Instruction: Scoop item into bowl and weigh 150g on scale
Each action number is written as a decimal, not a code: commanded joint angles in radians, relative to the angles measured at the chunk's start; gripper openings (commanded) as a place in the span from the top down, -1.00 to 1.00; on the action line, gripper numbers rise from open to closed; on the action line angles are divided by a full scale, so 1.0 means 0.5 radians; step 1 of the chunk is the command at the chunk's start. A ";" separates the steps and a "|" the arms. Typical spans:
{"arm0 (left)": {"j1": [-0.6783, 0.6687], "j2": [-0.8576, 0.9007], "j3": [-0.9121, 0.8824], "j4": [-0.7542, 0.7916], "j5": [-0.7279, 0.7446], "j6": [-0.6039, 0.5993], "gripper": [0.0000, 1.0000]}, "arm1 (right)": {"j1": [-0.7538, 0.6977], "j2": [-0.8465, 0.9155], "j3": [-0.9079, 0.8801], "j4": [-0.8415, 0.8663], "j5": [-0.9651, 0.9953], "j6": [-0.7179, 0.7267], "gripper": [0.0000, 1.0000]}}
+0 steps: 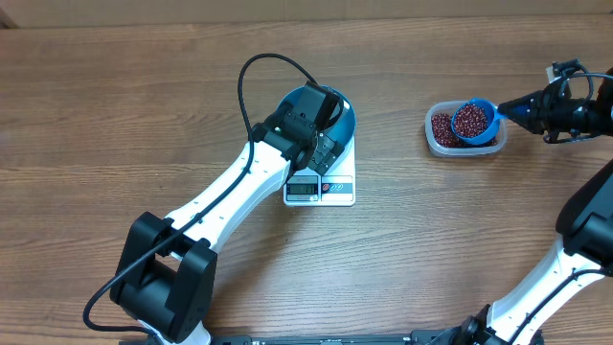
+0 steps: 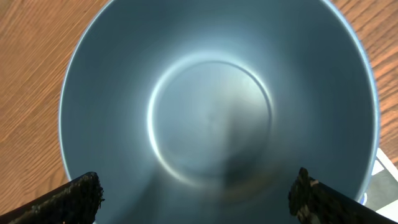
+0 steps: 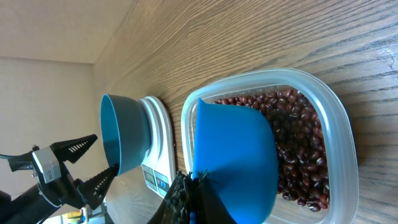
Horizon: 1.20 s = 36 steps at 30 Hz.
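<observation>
The blue bowl (image 1: 347, 123) stands on the white scale (image 1: 341, 188), and the left wrist view shows its inside (image 2: 211, 118) bare. My left gripper (image 1: 324, 113) hangs open just over it, fingers (image 2: 74, 199) spread wide with nothing between them. At the right, my right gripper (image 1: 525, 105) is shut on the handle of a blue scoop (image 1: 474, 119). The scoop is heaped with red-brown beans and sits over the clear tub (image 1: 441, 134). The right wrist view shows the scoop's underside (image 3: 233, 155) above the beans (image 3: 301, 149), with the bowl (image 3: 124, 130) and scale (image 3: 158, 155) beyond.
The clear tub (image 3: 339, 118) holding more beans sits on the wooden table (image 1: 431, 249) at the right, apart from the scale. My left arm (image 1: 220, 206) runs diagonally from the lower left up to the scale. A black cable (image 1: 254, 72) loops above it.
</observation>
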 commanded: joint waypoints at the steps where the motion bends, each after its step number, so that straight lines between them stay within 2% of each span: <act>1: -0.014 0.019 0.044 0.001 0.080 0.046 -0.99 | -0.005 0.031 -0.012 0.001 -0.056 -0.017 0.93; 28: -0.014 0.019 0.044 0.078 0.127 0.059 -0.99 | -0.005 0.031 -0.012 0.002 -0.056 -0.017 0.93; 36: -0.014 0.019 0.044 0.109 0.244 0.060 -0.99 | -0.005 0.031 -0.012 0.002 -0.056 -0.018 0.92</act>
